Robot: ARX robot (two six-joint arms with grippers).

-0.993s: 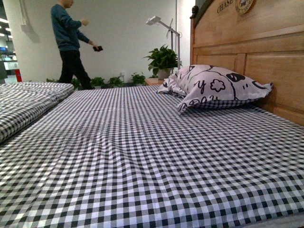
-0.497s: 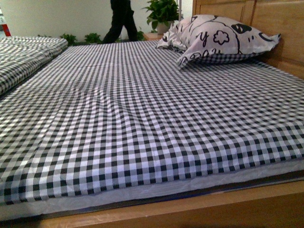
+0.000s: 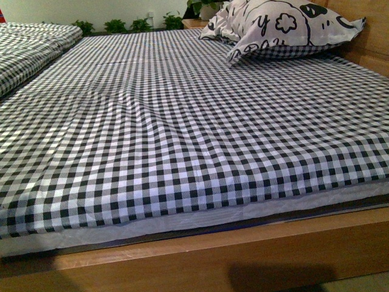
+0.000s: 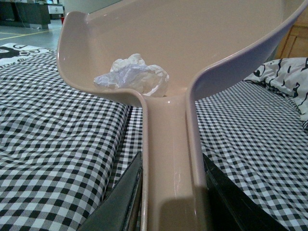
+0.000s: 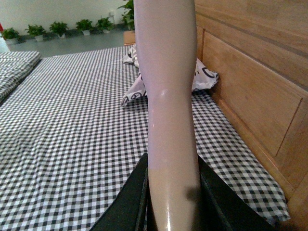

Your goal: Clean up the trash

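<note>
In the left wrist view my left gripper (image 4: 169,192) is shut on the handle of a beige dustpan (image 4: 207,33), held above the checked bed. The trash (image 4: 132,76), a small crumpled wad of white plastic, lies inside the pan near the root of the handle. In the right wrist view my right gripper (image 5: 171,192) is shut on the beige brush handle (image 5: 168,82), which rises out of the frame; the bristles are out of view. Neither gripper, nor the dustpan or the trash, shows in the front view.
The bed (image 3: 182,121) has a black-and-white checked sheet and a wooden front rail (image 3: 200,258). A large white pillow with black cartoon prints (image 3: 285,24) lies at the back right against the wooden headboard (image 5: 255,72). Potted plants (image 3: 121,25) stand beyond the bed.
The front view has tilted down: the bed's wooden front rail has come into view, and the walking person and the lamp have left the frame.
</note>
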